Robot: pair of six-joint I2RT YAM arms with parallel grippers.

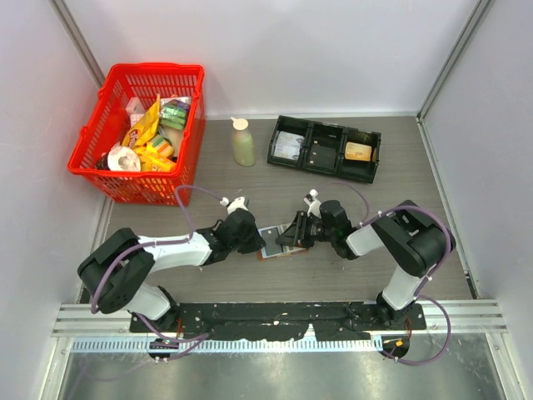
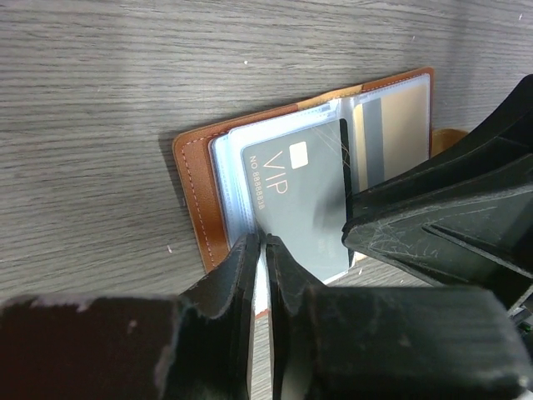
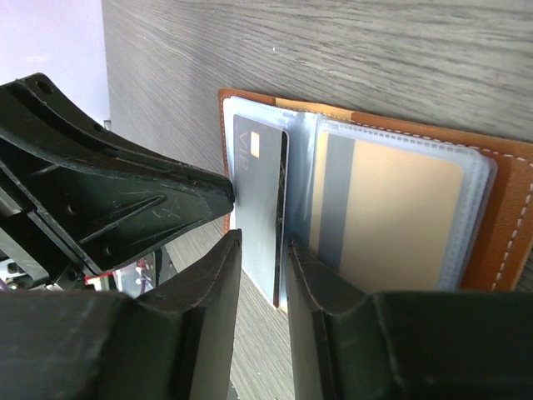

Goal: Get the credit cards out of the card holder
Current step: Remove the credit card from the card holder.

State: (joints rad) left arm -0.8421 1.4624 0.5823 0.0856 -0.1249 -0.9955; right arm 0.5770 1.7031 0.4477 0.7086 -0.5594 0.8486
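Card holder, brown leather-like bifold: open and flat on the grey wood-grain table, toward the near edge, between both grippers. Grey VIP card in one half, tan credit card with a grey stripe in the other, both behind clear sleeve pockets.

Left arm stretched low, reaching right, forearm close over the surface. Left gripper almost closed, pinching the clear sleeve edge beside the grey VIP card.

Right arm bent at the elbow, reaching left, wrist low. Right gripper narrowly parted, lower edge of the grey VIP card in the gap, against one finger; clamped or not, cannot tell. Tips of both grippers near each other over the card holder.

Farther back: red plastic basket of packets at left, pale-green bottle mid-table, black three-compartment tray to its right. White walls on three sides.
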